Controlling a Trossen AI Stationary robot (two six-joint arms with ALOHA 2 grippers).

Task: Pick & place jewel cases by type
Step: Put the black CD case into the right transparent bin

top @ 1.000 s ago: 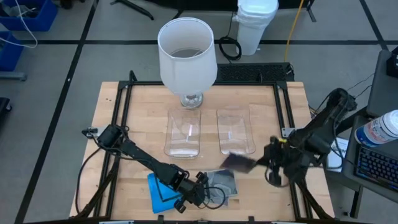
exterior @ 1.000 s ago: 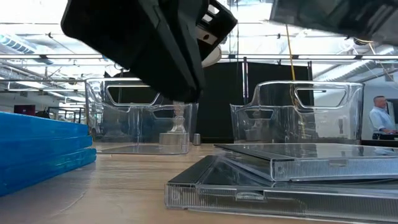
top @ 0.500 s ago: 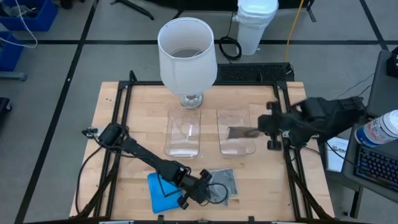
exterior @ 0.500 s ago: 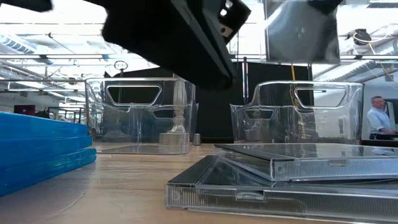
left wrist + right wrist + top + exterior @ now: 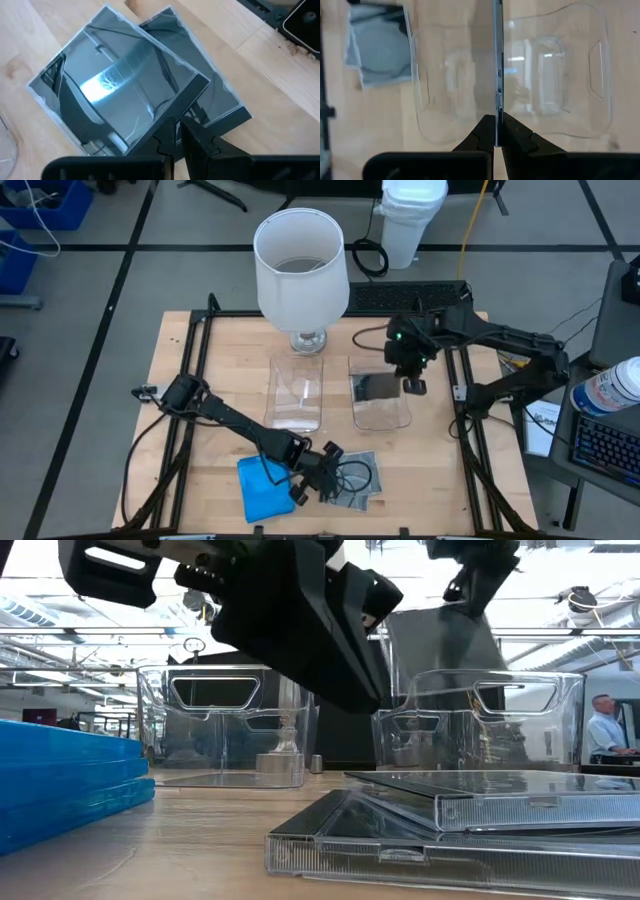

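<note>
Two smoky grey jewel cases [image 5: 115, 85] lie overlapped on the wood near the front edge, the upper one resting slantwise on the lower [image 5: 215, 95]. Left of them lies a stack of bright blue cases [image 5: 262, 492]. My left gripper [image 5: 177, 131] hovers shut just above the grey pair [image 5: 352, 476] and touches nothing. My right gripper [image 5: 402, 372] is shut on another grey case [image 5: 378, 387], held over the right clear tray [image 5: 380, 418]. In the low view this case [image 5: 450, 650] hangs above that tray [image 5: 520, 730]. My right gripper pinches the grey case by its upper edge [image 5: 497, 117] between the two fingers, which lie one on each flat face. The fingers come from above, slanting down. The case hangs on edge below them, nearly upright, clear of the tray beneath.
The left clear tray [image 5: 297, 395] stands beside the right one. A tall white shade on a glass stem [image 5: 300, 270] rises at the trays' far ends. Black frame rails [image 5: 195, 380] run along the table's sides. A person [image 5: 610, 730] shows far off in the room.
My right gripper has carried the grey case from the table's near right toward the far edge and leftward, over the right tray, turning so that the case now hangs on edge. My left gripper has drifted a little rightward above the grey pair, which has stayed put.
</note>
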